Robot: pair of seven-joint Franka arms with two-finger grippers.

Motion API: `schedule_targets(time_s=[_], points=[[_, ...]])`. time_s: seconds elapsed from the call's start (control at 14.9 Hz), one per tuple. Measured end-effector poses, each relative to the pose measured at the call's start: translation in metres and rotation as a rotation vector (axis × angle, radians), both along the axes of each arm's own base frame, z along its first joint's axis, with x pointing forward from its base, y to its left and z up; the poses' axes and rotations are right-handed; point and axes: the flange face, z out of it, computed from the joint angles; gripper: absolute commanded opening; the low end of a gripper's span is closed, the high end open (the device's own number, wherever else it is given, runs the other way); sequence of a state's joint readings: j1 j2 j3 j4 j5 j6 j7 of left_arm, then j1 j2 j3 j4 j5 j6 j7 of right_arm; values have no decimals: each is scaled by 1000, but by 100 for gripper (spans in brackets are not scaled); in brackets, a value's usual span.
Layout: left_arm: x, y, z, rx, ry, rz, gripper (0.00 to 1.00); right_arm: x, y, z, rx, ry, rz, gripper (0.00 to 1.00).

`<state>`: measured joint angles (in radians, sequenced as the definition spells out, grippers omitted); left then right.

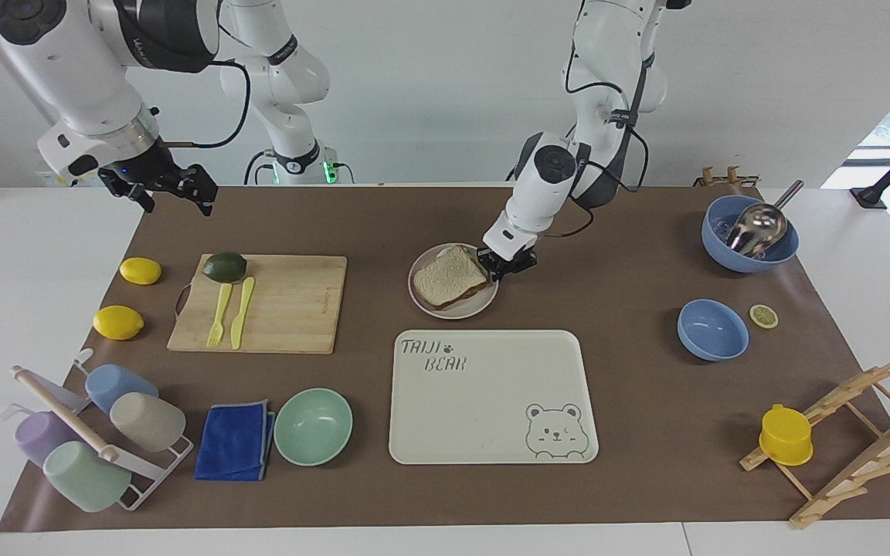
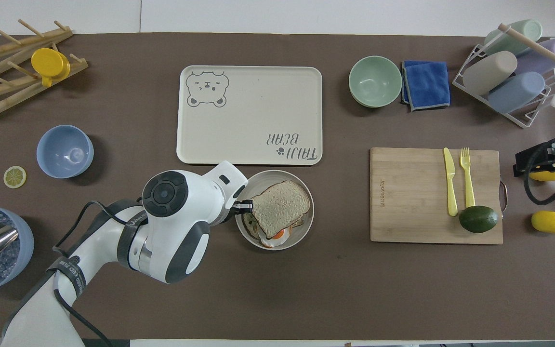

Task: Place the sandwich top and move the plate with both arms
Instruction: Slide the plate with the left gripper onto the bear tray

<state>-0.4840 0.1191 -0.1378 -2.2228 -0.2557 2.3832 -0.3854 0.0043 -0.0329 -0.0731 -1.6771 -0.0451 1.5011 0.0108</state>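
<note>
1. The desk (image 1: 630, 432), covered by a brown mat, carries everything here.
2. The left arm (image 1: 568, 166) reaches down to the middle of the desk; the right arm (image 1: 66, 69) waits raised over its own end of the desk.
3. The cream tray (image 1: 491, 398) with a bear drawing lies flat, farther from the robots than the plate and just beside it.
4. The wooden cutting board (image 1: 283, 301) lies toward the right arm's end, with a yellow fork (image 1: 218, 315), a yellow knife (image 1: 242, 312) and an avocado (image 1: 225, 266) on it.
5. The plate (image 1: 460, 311) sits between the tray and the robots, its rim close to the tray's edge in the overhead view.
6. The sandwich top (image 1: 449, 276) lies on the stack in the plate, slightly turned; under it a fried egg (image 2: 277, 236) peeks out at the side nearer the robots.
7. The left claw (image 1: 504, 265) is at the plate's rim on the side toward the left arm's end, fingertips pressed together on that rim, pinching the plate.
8. The right claw (image 1: 174, 191) hangs in the air over the mat's corner near the two lemons (image 1: 140, 270), its fingers spread and holding nothing.
</note>
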Motion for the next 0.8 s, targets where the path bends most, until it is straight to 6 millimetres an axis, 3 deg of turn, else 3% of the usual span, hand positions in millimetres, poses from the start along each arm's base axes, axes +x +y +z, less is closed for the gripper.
schedule_targets(time_s=[0.33,0.6,0.8], points=[[38,25,35,-46,27,-6,0,-1,-6,0,0,1,-11,100],[86,50,74,-108,-16,40,0,-1,-6,0,0,1,-10,100],[127,70,86,-129,-30,73,0,-1,-6,0,0,1,-10,100]])
